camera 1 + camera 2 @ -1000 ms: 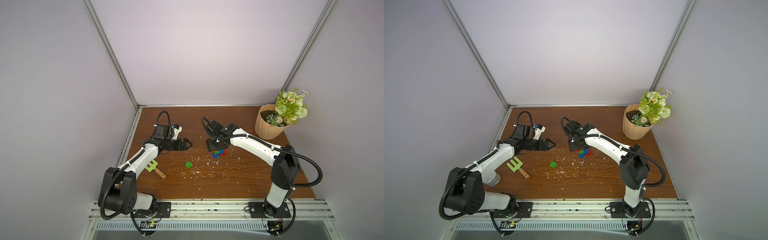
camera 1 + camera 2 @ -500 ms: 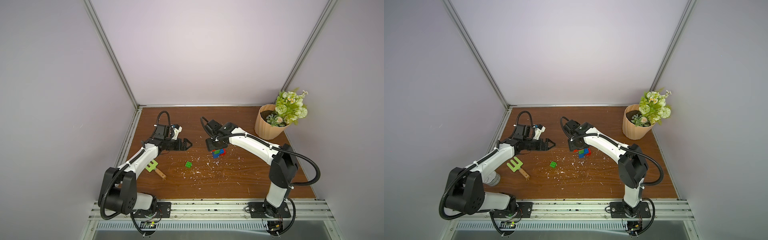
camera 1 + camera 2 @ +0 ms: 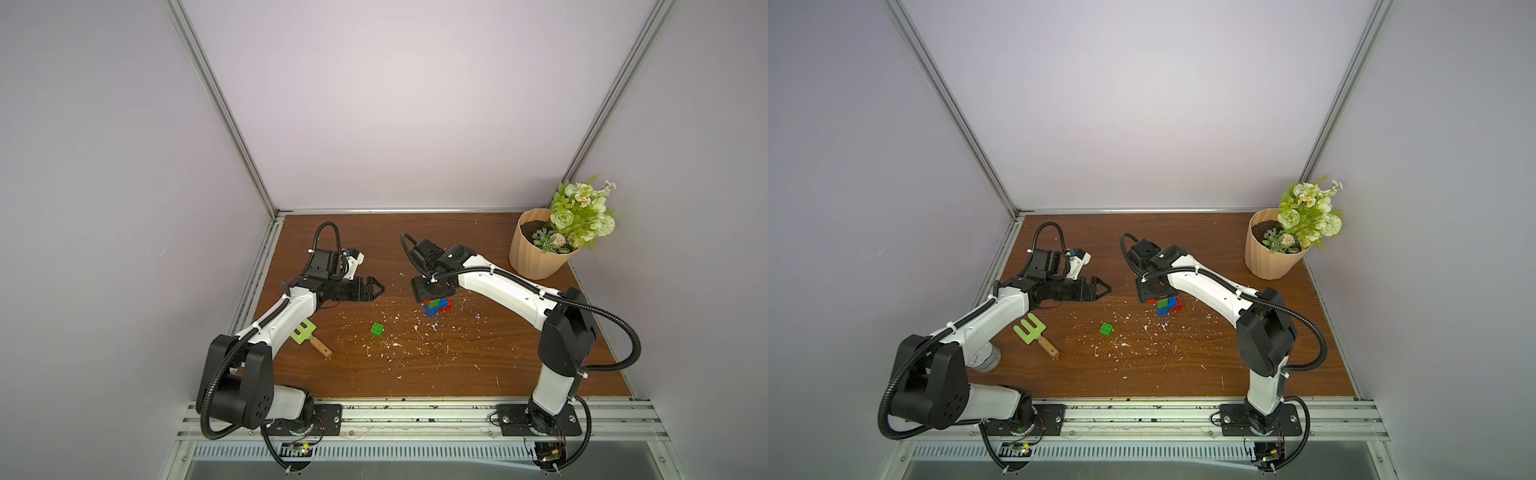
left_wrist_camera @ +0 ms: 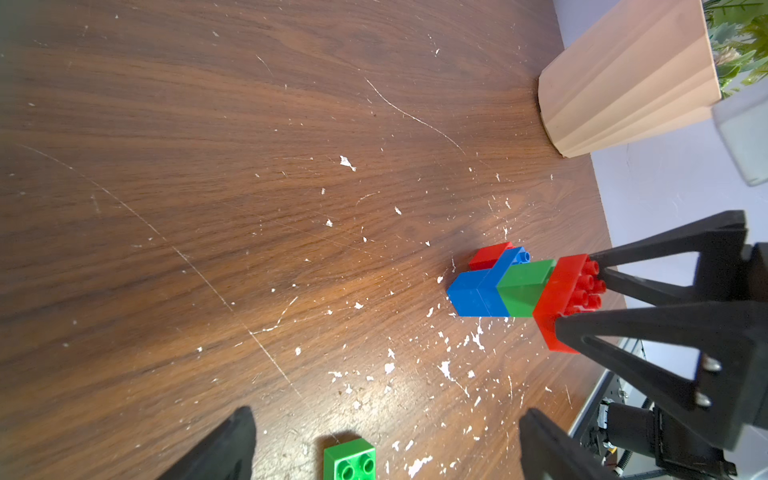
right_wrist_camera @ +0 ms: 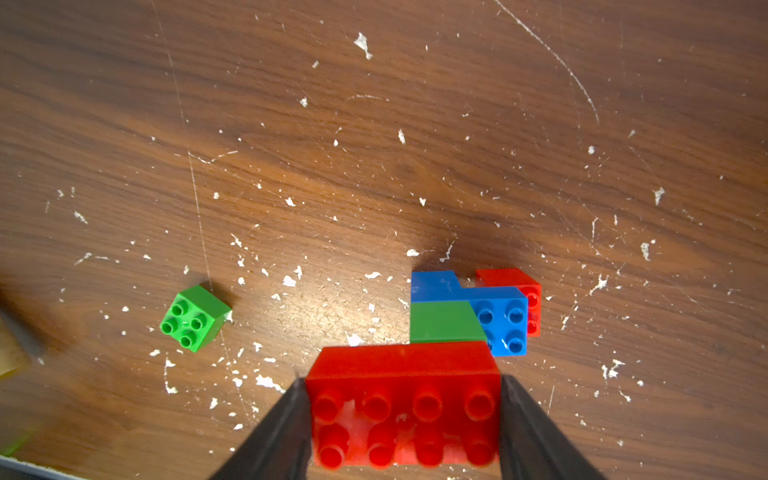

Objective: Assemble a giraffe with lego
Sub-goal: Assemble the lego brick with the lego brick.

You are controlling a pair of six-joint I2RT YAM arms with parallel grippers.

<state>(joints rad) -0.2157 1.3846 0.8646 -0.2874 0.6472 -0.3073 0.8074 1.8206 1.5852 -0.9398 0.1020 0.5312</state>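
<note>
I am gripping the giraffe (image 5: 444, 324) by its top piece, a long red brick, with my right fingers (image 5: 282, 424) pressing on its two short ends. It is standing on the table (image 3: 457, 374), a little right of the middle. Both top views are hiding that grip under my wrist (only a bit of red, green and blue is peeking out). My left wrist camera is showing the stack side on: blue at the bottom, green, then red. My left fingers (image 4: 232, 444) are hanging spread apart, holding nothing. A loose green brick (image 3: 377, 329) is lying apart from the giraffe, toward my left.
</note>
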